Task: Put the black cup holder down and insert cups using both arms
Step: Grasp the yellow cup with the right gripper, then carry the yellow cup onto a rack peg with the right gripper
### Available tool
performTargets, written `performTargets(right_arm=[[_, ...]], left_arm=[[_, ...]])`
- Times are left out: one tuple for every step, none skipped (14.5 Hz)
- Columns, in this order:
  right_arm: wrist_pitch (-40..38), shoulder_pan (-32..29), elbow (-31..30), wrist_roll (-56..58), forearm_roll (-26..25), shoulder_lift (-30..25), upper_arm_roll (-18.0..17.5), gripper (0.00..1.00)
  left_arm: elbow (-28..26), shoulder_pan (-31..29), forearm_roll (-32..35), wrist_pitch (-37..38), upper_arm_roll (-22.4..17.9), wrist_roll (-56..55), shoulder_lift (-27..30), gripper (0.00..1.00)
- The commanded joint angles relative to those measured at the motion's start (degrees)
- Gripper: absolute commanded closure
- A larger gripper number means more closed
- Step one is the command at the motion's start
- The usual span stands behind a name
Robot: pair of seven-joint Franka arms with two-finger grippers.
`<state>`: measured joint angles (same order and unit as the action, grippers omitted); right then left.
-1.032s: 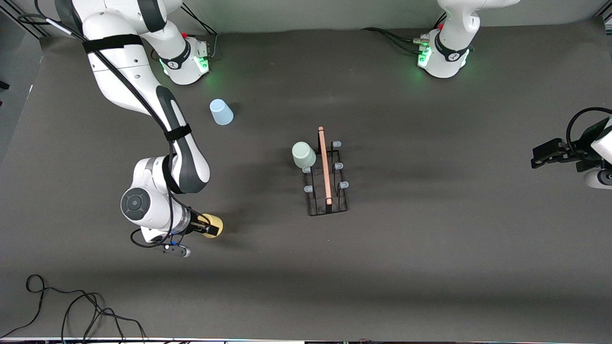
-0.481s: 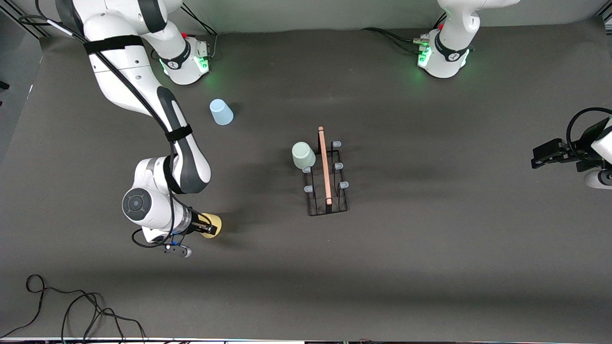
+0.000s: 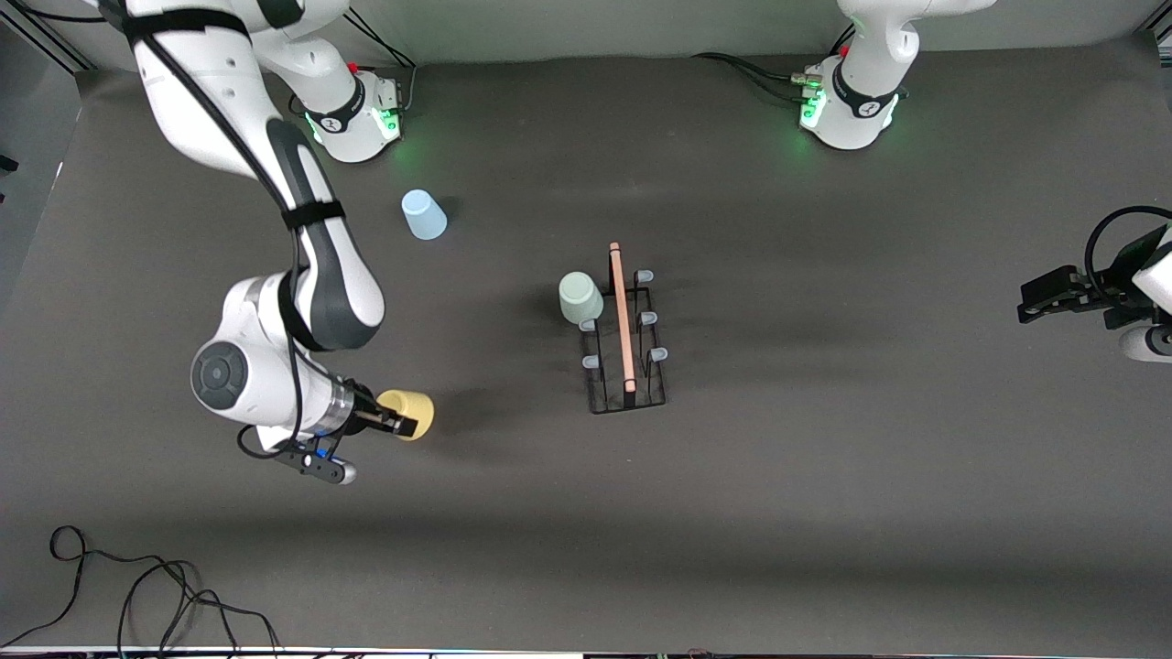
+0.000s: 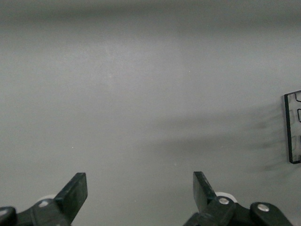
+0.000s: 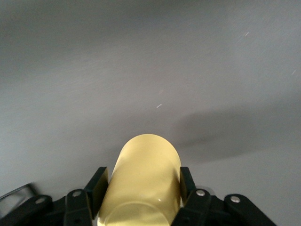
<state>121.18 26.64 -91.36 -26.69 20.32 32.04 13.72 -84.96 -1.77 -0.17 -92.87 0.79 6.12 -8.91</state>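
Yellow cup [image 3: 408, 413] is off the table now: your right gripper [image 3: 396, 423] has clamped it by the sides and lifted it up, so it's hanging about upright in the air where a moment back it was still sitting on the mat with the fingers around it. You can see the grip nicely in the right wrist view, a finger [image 5: 96, 184] pressed on each side of the cup [image 5: 146, 179]. Taking the rack [image 3: 625, 343] as the middle of the clock in the front view, the lifted cup is out around 8 o'clock, the blue cup [image 3: 423, 214] around 10 o'clock, still on the mat near the right arm's base. The green cup [image 3: 580, 297] is already seated on a peg at the rack's 11 o'clock corner.

So I'd say you're at one cup in, one in hand, one to go. Next up is probably carrying the yellow one over to a free peg.

Your left gripper [image 3: 1044, 300] is just waiting, wide open, way out at 3 o'clock near the table edge.
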Motion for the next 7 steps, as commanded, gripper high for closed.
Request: performTargets(right_arm=[[-0.77, 5.16, 1.88, -10.02, 1.13, -1.10, 0.25, 0.76], [-0.77, 7.09, 2.84, -13.18, 1.13, -1.10, 0.25, 0.76], [-0.68, 8.94, 3.64, -16.61, 1.04, -1.10, 0.25, 0.76], [-0.68, 10.35, 4.51, -19.43, 1.04, -0.93, 0.25, 0.76], [-0.68, 11.84, 5.13, -22.15, 1.04, -0.84, 0.25, 0.76], [-0.68, 13.51, 5.57, -25.14, 0.96, -0.75, 0.34, 0.76], [-0.68, 15.18, 6.10, -28.04, 0.52, -0.75, 0.34, 0.76]], left_arm=[[-0.03, 0.46, 0.96, 0.23, -0.26, -0.85, 0.30, 0.00], [-0.03, 0.46, 0.88, 0.23, -0.26, -0.85, 0.30, 0.00], [0.05, 0.46, 0.87, 0.14, -0.26, -0.85, 0.30, 0.00], [0.05, 0.46, 0.96, 0.14, -0.26, -0.85, 0.30, 0.00], [0.05, 0.46, 0.88, 0.40, -0.26, -0.85, 0.30, 0.00], [-0.03, 0.46, 0.96, 0.58, -0.26, -0.85, 0.30, 0.00], [-0.03, 0.46, 0.96, 0.58, -0.26, -0.85, 0.30, 0.00]])
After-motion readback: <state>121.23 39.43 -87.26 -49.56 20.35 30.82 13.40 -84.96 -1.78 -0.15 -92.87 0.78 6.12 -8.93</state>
